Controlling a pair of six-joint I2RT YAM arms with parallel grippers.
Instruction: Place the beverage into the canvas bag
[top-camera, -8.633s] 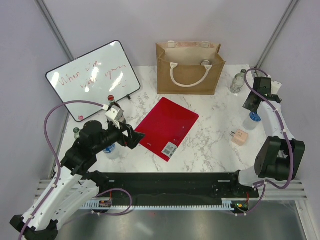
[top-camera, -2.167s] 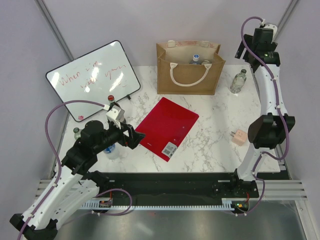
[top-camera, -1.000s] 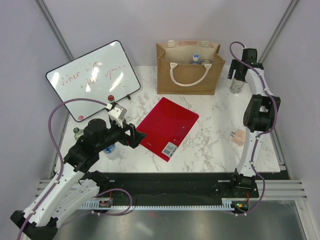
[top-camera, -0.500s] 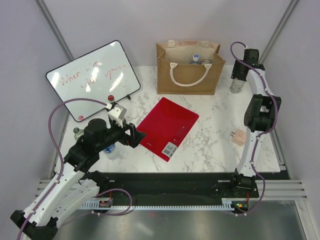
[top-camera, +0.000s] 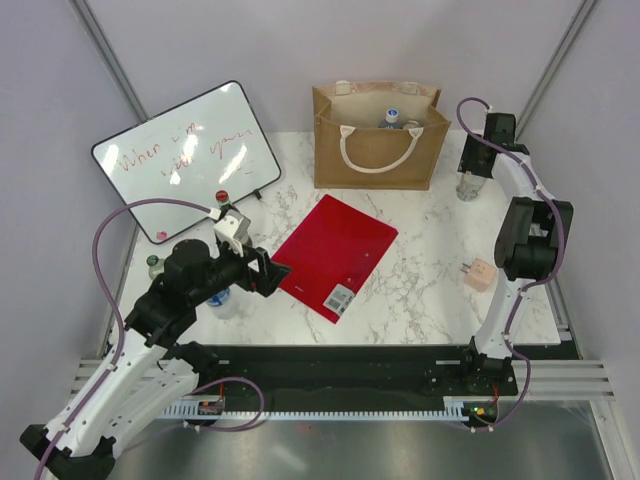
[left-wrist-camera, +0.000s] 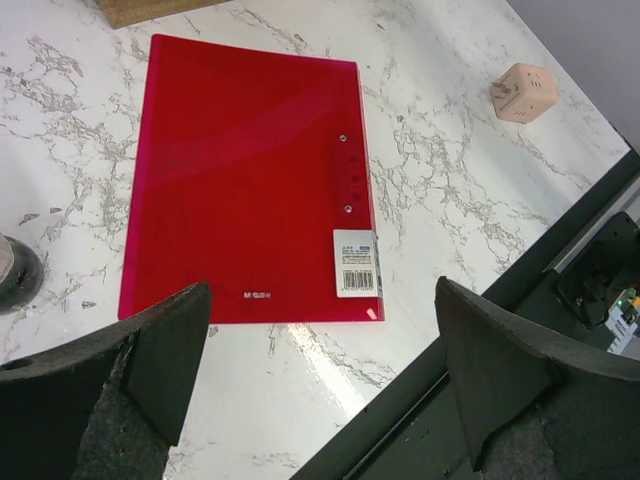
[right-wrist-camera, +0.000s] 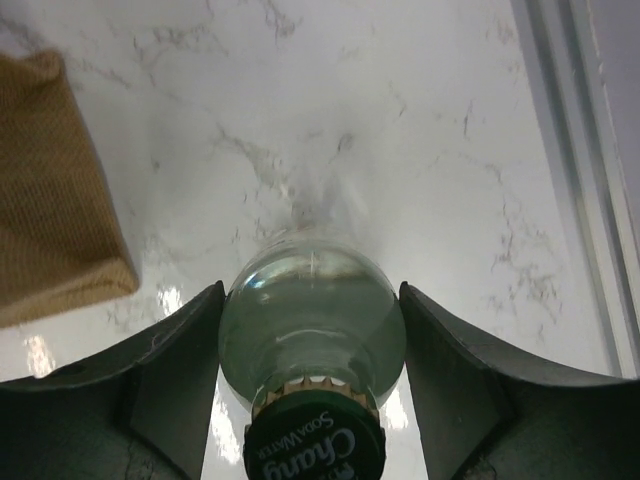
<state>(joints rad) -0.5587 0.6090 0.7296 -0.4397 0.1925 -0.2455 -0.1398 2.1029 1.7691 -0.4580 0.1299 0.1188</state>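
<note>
The beverage, a clear glass soda-water bottle (right-wrist-camera: 312, 320) with a green crown cap, stands upright on the marble just right of the canvas bag (top-camera: 378, 150). My right gripper (right-wrist-camera: 312, 335) comes down over it, and both fingers (right-wrist-camera: 170, 370) press against the bottle's shoulder: it is shut on the bottle. From above the bottle (top-camera: 467, 185) shows under the right gripper (top-camera: 474, 165). The tan bag corner (right-wrist-camera: 50, 200) lies to the left. Two bottle tops (top-camera: 392, 118) show inside the bag. My left gripper (left-wrist-camera: 320, 370) hangs open over the table's near left, holding nothing.
A red folder (top-camera: 335, 255) lies mid-table, also under the left wrist (left-wrist-camera: 250, 180). A whiteboard (top-camera: 185, 155) leans at the back left. A pink cube (top-camera: 480, 273) sits at the right. Other bottles (top-camera: 222, 200) stand around the left arm.
The right gripper's fingers have closed from wide open onto the soda-water bottle. The left arm has barely moved.
</note>
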